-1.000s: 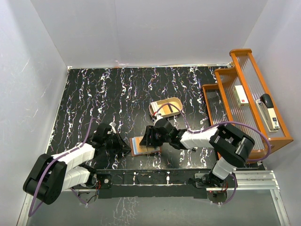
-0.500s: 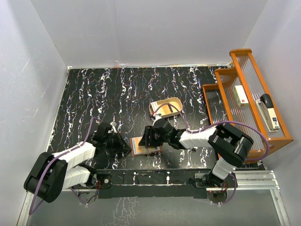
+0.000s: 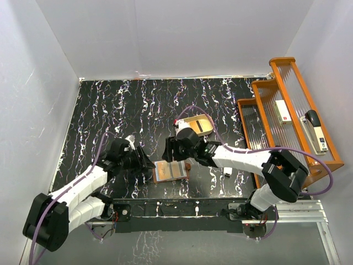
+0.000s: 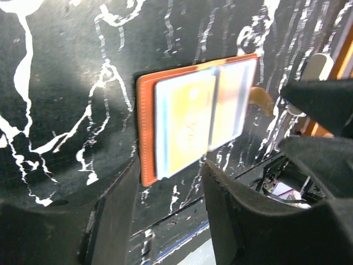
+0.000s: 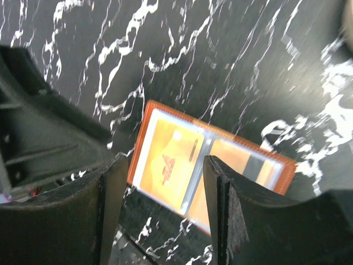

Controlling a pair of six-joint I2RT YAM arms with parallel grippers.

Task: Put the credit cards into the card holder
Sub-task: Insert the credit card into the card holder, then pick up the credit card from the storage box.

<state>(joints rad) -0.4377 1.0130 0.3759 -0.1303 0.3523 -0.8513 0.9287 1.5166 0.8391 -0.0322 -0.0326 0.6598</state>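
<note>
The card holder (image 3: 171, 171) lies open and flat on the black marbled table near its front edge. Its brown rim and clear pockets show in both wrist views (image 4: 144, 132) (image 5: 284, 179). Two orange credit cards sit in the pockets, one on each half (image 5: 165, 160) (image 5: 234, 157) (image 4: 187, 124). My left gripper (image 3: 144, 164) (image 4: 168, 204) hovers just left of the holder, open, with nothing between its fingers. My right gripper (image 3: 175, 155) (image 5: 165, 204) hangs above the holder's far edge, open and empty, touching nothing.
A tan oval tray (image 3: 198, 125) stands behind the holder. An orange wooden rack (image 3: 259, 91) fills the right side, holding a stapler (image 3: 315, 130) and a white box (image 3: 283, 110). A small white object (image 3: 227, 171) lies under the right arm. The arms' base rail (image 3: 176, 210) runs along the front.
The left gripper has opened and drawn back from the holder's left edge. The right gripper has opened wider and lifted off the holder, which now lies uncovered and open.
</note>
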